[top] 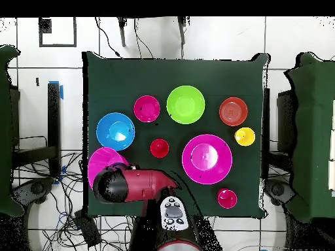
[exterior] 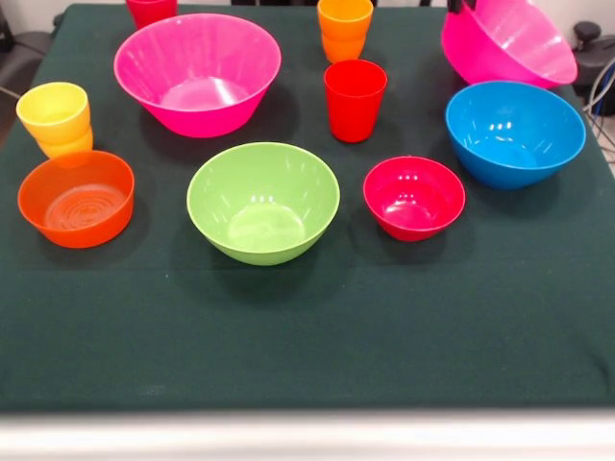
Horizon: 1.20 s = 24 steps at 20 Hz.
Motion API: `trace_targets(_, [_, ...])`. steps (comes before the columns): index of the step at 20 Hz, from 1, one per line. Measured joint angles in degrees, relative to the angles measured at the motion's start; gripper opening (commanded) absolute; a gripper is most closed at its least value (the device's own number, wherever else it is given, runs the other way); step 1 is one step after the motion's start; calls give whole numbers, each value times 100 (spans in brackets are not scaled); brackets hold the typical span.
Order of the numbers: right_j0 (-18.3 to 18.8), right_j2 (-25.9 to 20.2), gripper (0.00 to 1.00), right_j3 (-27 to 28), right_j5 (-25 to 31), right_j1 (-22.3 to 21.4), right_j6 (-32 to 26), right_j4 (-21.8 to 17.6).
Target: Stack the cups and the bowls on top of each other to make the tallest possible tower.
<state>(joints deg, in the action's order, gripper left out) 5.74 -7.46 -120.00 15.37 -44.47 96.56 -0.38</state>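
Front: dark green tablecloth (exterior: pixel 317 346); tilted pink bowl (exterior: pixel 509 43) at the far corner, apparently lifted by the gripper (exterior: pixel 457 8), grip state indeterminate. Glossy, light, stiff plastic; rim hold suits. Overhead: arm (top: pixel 131 184) covers that bowl (top: pixel 99 160).

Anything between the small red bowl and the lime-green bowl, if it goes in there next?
Nothing visible. The small red bowl sits beside the lime-green bowl with only bare cloth between them in both views. The red cup stands farther back, off the straight line.
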Motion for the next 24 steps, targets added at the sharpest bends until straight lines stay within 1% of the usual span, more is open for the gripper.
trace_targets(4, [202,-318,0,-23,301,-144,0,-1])
trace_targets(9, [454,-683,0,-23,470,-205,0,-1])
trace_targets(10, [466,-699,0,-23,477,-207,0,-1])
trace_targets(17, [938,-1231,0,-38,832,-248,0,-2])
trace_targets(19, [1009,-1309,0,-46,884,-257,0,-4])
trace_targets(20, [1121,-1443,0,-68,966,-281,0,-2])
trace_targets(24, [1332,-1700,0,-145,1148,-378,0,11])
